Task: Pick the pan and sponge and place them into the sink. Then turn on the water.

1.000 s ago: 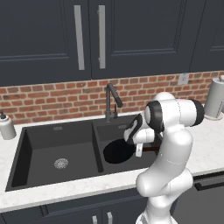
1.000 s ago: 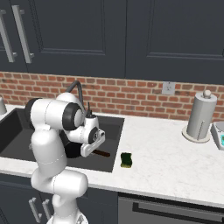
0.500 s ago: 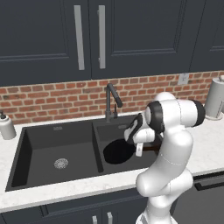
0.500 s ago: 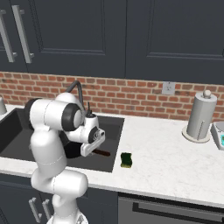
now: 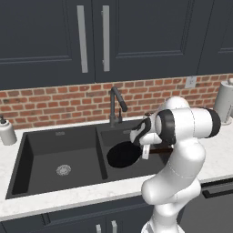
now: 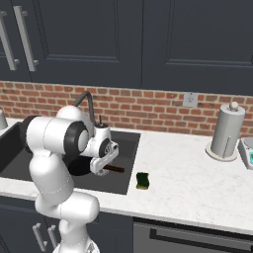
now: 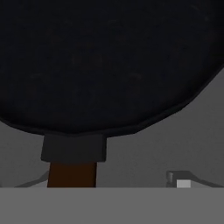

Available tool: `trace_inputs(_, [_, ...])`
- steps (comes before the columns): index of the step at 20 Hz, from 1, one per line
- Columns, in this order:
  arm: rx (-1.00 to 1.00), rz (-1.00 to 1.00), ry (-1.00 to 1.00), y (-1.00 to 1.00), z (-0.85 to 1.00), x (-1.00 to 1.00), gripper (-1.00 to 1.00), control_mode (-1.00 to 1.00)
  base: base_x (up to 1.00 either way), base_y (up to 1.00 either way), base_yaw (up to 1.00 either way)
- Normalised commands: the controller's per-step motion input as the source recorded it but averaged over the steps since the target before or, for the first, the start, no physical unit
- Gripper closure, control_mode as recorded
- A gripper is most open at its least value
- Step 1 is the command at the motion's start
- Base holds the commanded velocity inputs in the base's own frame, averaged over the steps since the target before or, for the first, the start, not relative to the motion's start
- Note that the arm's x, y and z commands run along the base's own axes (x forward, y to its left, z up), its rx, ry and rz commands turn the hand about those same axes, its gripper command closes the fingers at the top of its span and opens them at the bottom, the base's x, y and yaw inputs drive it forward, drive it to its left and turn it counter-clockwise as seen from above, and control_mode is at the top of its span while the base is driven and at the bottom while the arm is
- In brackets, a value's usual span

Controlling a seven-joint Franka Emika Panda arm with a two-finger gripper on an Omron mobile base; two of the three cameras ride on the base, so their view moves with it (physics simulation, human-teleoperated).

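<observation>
Evidently no readable writing, pan [image 5: 124, 154] in sink [image 5: 54, 150] right basin, sponge [image 6: 143, 181] on counter [image 6: 197, 183], fingers' spread unclear

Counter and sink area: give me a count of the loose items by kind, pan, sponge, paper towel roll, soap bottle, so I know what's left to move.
Pan: 1, lying in the right basin of the sink
Sponge: 1, on the counter beside the sink
Paper towel roll: 1
Soap bottle: 1
Total: 4
</observation>
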Motion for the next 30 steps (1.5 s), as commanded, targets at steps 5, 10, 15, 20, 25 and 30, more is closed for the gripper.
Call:
trace_inputs(5, [0.0,0.0,0.0,0.0,0.0,0.0,-1.0,-1.0,0.0,0.0,0.0])
trace_inputs(10, [-0.02,0.0,0.0,0.0,-0.15,0.0,-1.0,-1.0,0.0,0.0,0.0])
trace_inputs(15, [-0.06,0.0,0.01,-0.03,-0.36,0.0,-1.0,-1.0,0.0,0.0,0.0])
trace_inputs(20, [-0.05,0.0,0.0,-0.37,-0.28,-0.01,-1.0,-1.0,0.0,0.0,0.0])
trace_inputs(25, [0.0,0.0,0.0,-0.72,0.0,-0.16,-1.0,-1.0,0.0,0.0,0.0])
trace_inputs(30, [0.0,0.0,0.0,-0.89,0.0,-0.22,-1.0,-1.0,0.0,0.0,0.0])
